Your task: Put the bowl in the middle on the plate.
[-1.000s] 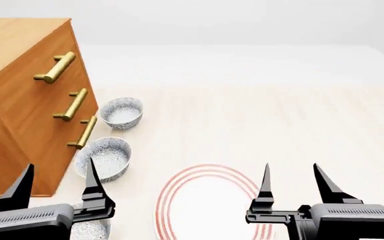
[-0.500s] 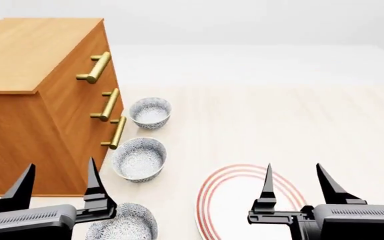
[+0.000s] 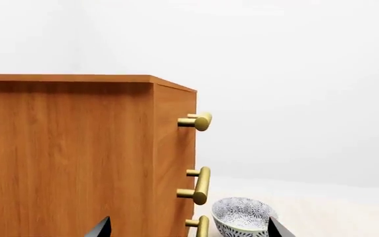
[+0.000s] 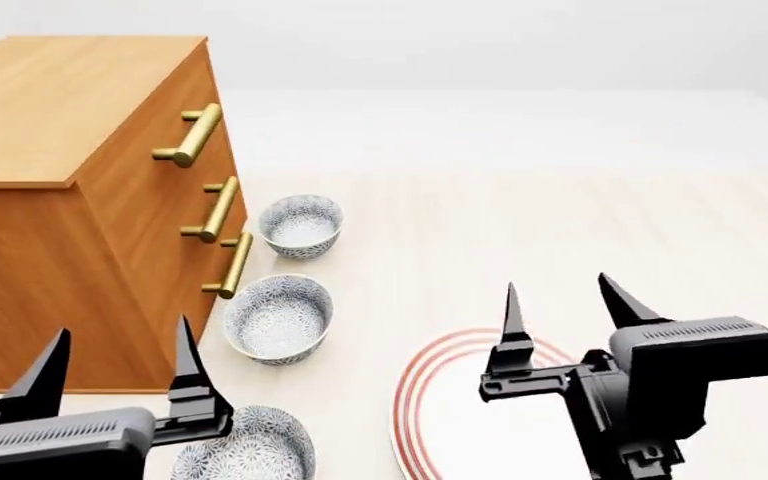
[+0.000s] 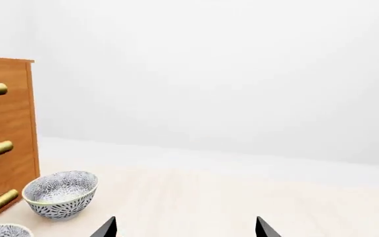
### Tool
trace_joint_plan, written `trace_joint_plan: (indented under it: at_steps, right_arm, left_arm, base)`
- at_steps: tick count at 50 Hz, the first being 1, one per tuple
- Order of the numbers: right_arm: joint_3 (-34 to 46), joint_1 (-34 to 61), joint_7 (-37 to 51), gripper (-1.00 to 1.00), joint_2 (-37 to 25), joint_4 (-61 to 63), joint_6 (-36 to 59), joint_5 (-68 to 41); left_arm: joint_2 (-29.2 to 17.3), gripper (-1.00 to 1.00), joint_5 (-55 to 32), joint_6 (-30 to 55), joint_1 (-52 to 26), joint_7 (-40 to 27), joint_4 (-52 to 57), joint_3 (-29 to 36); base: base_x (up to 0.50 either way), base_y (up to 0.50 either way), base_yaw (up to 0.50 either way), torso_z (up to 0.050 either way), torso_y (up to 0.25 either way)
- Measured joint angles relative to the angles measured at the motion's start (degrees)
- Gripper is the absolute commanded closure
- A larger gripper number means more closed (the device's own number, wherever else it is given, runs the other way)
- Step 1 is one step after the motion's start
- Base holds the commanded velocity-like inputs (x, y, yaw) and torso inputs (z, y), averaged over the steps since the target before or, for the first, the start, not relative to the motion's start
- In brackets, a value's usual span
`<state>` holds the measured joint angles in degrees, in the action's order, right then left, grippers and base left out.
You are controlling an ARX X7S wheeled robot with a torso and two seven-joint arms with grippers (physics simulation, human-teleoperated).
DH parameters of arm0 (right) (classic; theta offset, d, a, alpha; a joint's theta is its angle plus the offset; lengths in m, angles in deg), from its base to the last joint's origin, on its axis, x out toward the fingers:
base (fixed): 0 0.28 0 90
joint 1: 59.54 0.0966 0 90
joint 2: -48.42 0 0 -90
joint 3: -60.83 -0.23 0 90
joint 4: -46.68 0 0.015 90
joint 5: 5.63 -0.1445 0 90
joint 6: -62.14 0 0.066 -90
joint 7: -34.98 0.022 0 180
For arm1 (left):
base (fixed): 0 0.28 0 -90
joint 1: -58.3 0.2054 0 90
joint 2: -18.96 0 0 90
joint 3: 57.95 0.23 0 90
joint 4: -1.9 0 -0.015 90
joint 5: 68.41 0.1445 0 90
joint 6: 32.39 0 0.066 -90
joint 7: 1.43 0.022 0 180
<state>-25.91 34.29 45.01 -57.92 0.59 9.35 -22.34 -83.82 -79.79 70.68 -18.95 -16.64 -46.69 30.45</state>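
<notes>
Both arms end in matte black hardware. Each pincer, the left pincer [image 4: 117,365] and the right pincer [image 4: 568,312], carries two slim, pointed, blade-like fingers on a boxy dark grey housing with a finely ribbed strip. The right wrist [image 4: 631,440] is chunky, blocky and black.

Head view looks down; both low wrist views share the far bowl [image 5: 60,193].

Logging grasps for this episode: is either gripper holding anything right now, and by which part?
Nothing is held. The left gripper and right gripper are both open and empty; the middle bowl sits untouched beside the plate.
</notes>
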Motion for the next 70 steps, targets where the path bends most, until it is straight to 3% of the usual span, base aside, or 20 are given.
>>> trace_joint_plan:
  at_steps: [13, 26, 46, 70]
  right_arm:
    - [-2.5, 26.3, -1.2, -1.00, 4.3, -7.0, 30.3, -13.8]
    - [-2.7, 46.1, -0.6, -1.00, 9.0, -28.1, 45.9, -23.5]
    - [5.6, 59.4, -2.4, -1.00, 11.1, -52.3, 47.5, -28.2]
    - [16.8, 66.9, -1.8, -1.00, 15.0, -70.9, 37.9, -26.0]
  left_arm:
    - [-0.3, -1.00, -0.1, 0.0, -0.6, -0.5, -1.4, 0.4]
    - [-0.7, -1.00, -0.2, 0.1, -1.2, -0.9, -2.7, 1.0]
    - [-1.6, -1.00, -1.1, 0.2, -1.5, -1.7, -3.4, 1.5]
    - [-2.5, -1.00, -2.1, 0.1, -1.9, -2.5, -4.0, 1.7]
  base:
    - [0.00, 0.00, 0.00, 0.000, 0.000]
    - [0.00, 0.00, 0.00, 0.000, 0.000]
    - [0.00, 0.00, 0.00, 0.000, 0.000]
    - [0.00, 0.00, 0.00, 0.000, 0.000]
